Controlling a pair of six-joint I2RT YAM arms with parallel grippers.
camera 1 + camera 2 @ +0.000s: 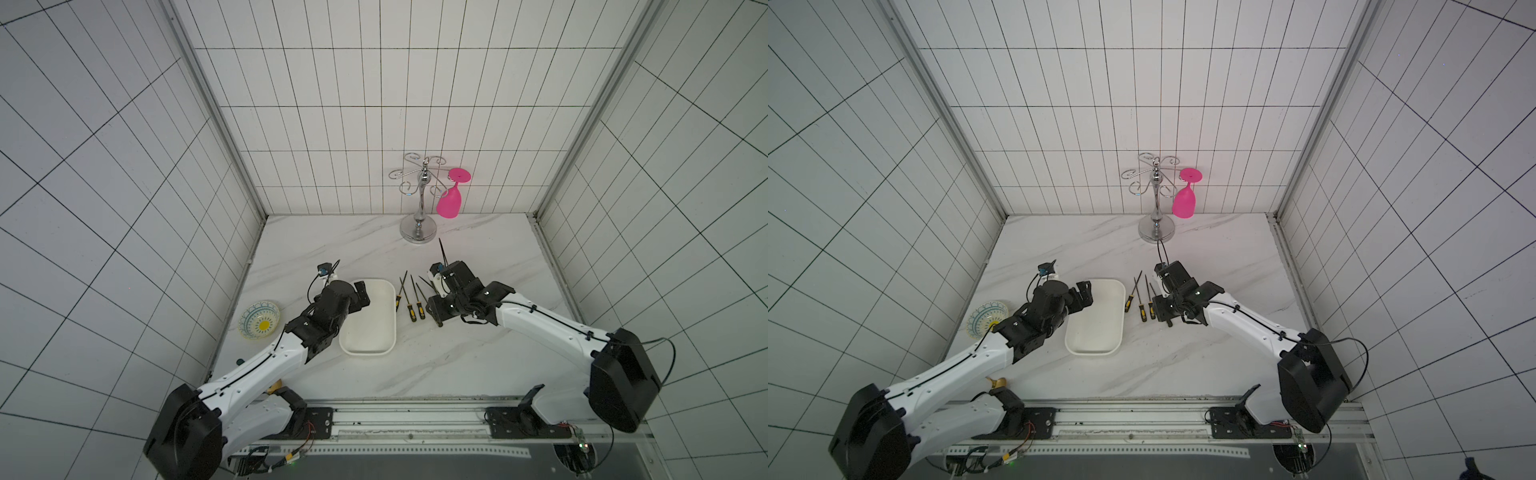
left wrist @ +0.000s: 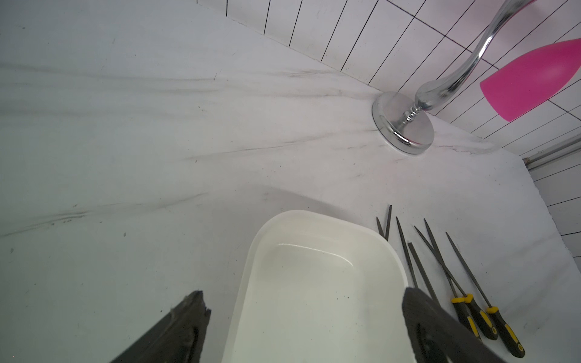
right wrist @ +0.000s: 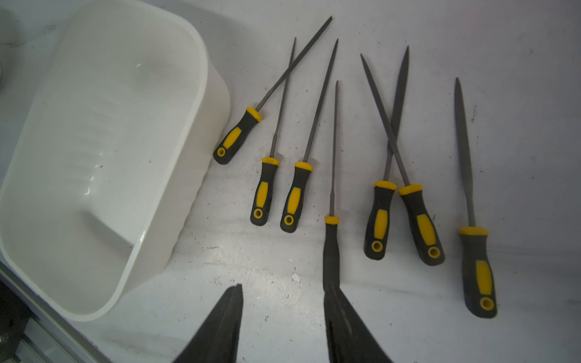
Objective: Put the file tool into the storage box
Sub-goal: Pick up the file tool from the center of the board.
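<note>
In both top views, the storage box (image 1: 370,328) sits low in the middle of the frame with nothing in it. The files (image 1: 410,308) lie on the table (image 1: 415,370) just to its right. Your left gripper (image 1: 362,296) hangs over the box's upper left corner, fingers wide apart, holding nothing. Your right gripper (image 1: 435,314) hangs over the right end of the row of files. Its fingers are too small to read here.

In the left wrist view, the left gripper (image 2: 303,292) shows a finger at each side of the lower frame, spread wide. The empty storage box (image 2: 314,215) shows between them. The files (image 2: 471,301) lie at the lower right.

In the right wrist view, the storage box (image 3: 94,157) fills the left side, and seven files lie in a row to its right. The right gripper (image 3: 284,287) shows at the bottom edge, fingers partly apart. The middle file (image 3: 334,151) lies on the table below, its handle end behind the finger on the right. Neither finger touches it, and bare table shows between. Nothing is pinched yet.

I think you are at the pick-up step for the first file. Next, go down to that handle, squeeze it snugly, lift it clear of the files beside it, carry it over the box and let go.
</note>
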